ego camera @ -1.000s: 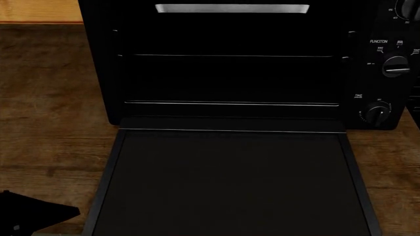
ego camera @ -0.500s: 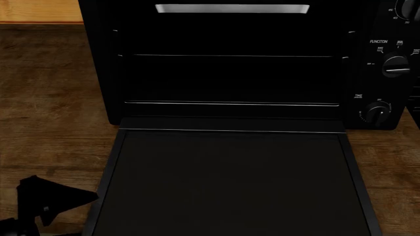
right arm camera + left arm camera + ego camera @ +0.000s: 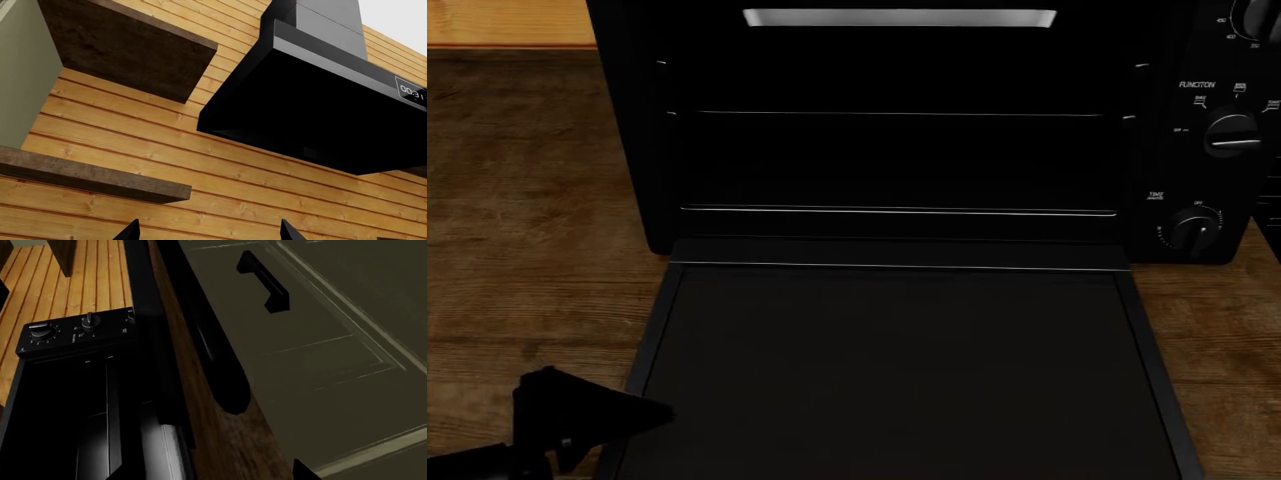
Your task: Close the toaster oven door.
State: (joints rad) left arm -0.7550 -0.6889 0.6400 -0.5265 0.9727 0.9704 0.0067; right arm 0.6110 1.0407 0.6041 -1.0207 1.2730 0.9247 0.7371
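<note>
The toaster oven [image 3: 894, 150] is a black box on the wooden counter, with wire racks showing inside. Its door [image 3: 894, 370] lies folded down flat toward me, fully open. The door's front edge is cut off by the head view's lower border. In the left wrist view the door's black bar handle [image 3: 163, 452] shows beside the counter's front edge. My left gripper [image 3: 601, 418] is low at the door's left front corner, just beside its frame. Its jaws stand wide apart and hold nothing. My right gripper [image 3: 208, 234] is open and empty, and is out of the head view.
Round knobs [image 3: 1232, 135] sit on the oven's right panel. A wooden counter [image 3: 534, 200] lies around the oven. Green cabinet fronts with a black handle [image 3: 263, 282] are below the counter edge [image 3: 227, 440]. The right wrist view shows a black range hood [image 3: 313, 110] and wooden shelves [image 3: 127, 50].
My left gripper has risen into the head view and moved right, toward the open door's left front corner. The door and oven have not moved.
</note>
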